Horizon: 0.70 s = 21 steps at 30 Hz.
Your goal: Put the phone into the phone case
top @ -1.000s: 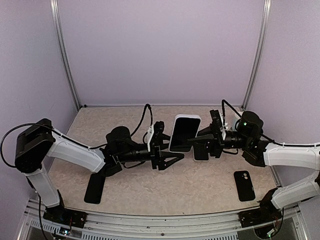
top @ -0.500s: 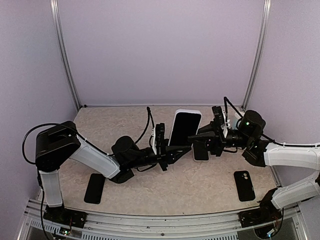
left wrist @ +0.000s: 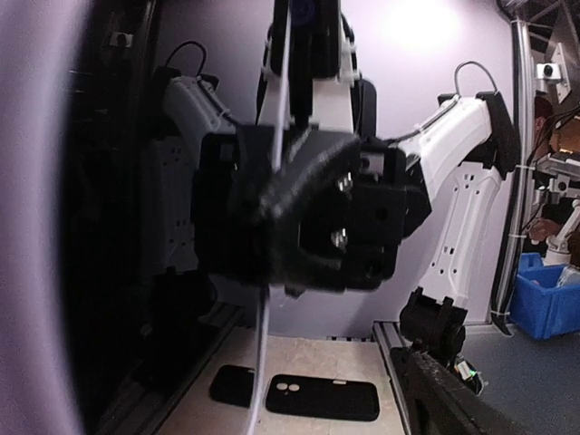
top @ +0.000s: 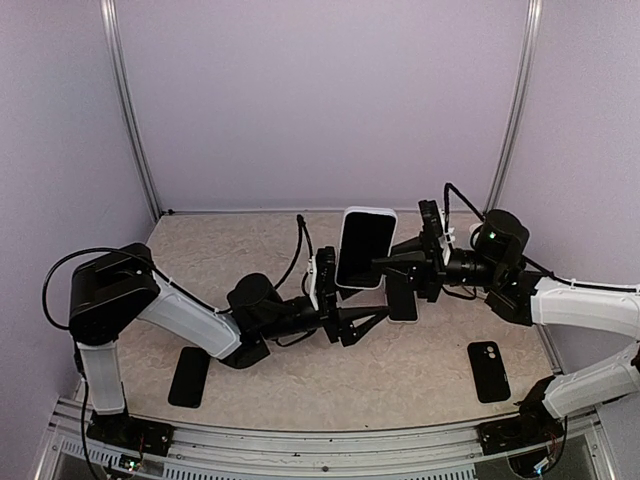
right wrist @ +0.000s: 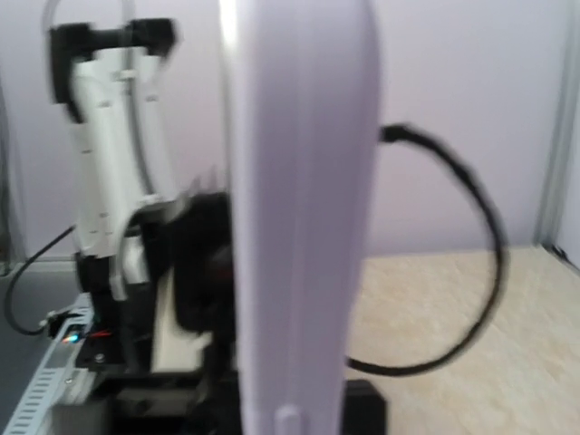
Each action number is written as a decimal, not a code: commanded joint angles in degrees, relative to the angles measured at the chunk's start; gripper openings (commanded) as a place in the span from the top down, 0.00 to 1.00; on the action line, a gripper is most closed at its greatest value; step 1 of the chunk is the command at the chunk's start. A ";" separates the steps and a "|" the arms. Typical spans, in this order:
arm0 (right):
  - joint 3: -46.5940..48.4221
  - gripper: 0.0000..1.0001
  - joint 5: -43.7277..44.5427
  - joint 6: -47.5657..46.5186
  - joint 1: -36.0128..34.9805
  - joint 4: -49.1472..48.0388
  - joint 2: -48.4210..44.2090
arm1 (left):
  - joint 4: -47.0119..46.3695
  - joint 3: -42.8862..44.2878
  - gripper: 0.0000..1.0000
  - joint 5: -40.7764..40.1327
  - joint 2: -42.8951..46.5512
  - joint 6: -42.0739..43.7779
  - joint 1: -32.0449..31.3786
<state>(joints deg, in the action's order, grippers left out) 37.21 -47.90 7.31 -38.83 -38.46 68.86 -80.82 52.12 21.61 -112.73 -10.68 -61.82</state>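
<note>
The right pincer point(top: 384, 266) clamps the phone point(top: 366, 246) upright, seemingly offering it for a regrasp. The left pincer point(top: 366, 325) gapes empty just below.

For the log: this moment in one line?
right jaws: gripping phone, upright, midair | left jaws: open, near it | cases: on table

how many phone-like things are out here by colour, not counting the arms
white-edged phone, held up by the right gripper: 1
black flat pieces lying on the table: 3
total: 4
</note>
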 commanded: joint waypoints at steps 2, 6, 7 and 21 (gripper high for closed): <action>10.16 1.00 13.51 1.73 0.96 16.72 0.86 | 7.52 -7.47 0.10 -12.42 3.54 2.20 -0.59; 17.14 1.00 22.10 7.45 3.91 31.32 5.05 | 12.35 -15.77 0.04 -33.83 9.04 3.75 -0.64; 19.02 1.00 24.51 9.08 4.54 34.39 6.29 | 15.48 -16.72 0.04 -38.98 11.62 4.27 -0.61; 30.43 1.00 12.71 19.73 6.66 42.98 34.17 | 50.63 -11.06 0.01 -61.89 23.58 -0.34 1.54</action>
<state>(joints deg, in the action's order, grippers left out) 62.17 -30.65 24.58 -32.18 3.75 100.33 -40.80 40.25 -35.31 -91.07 -8.05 -61.65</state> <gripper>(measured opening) 0.082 0.988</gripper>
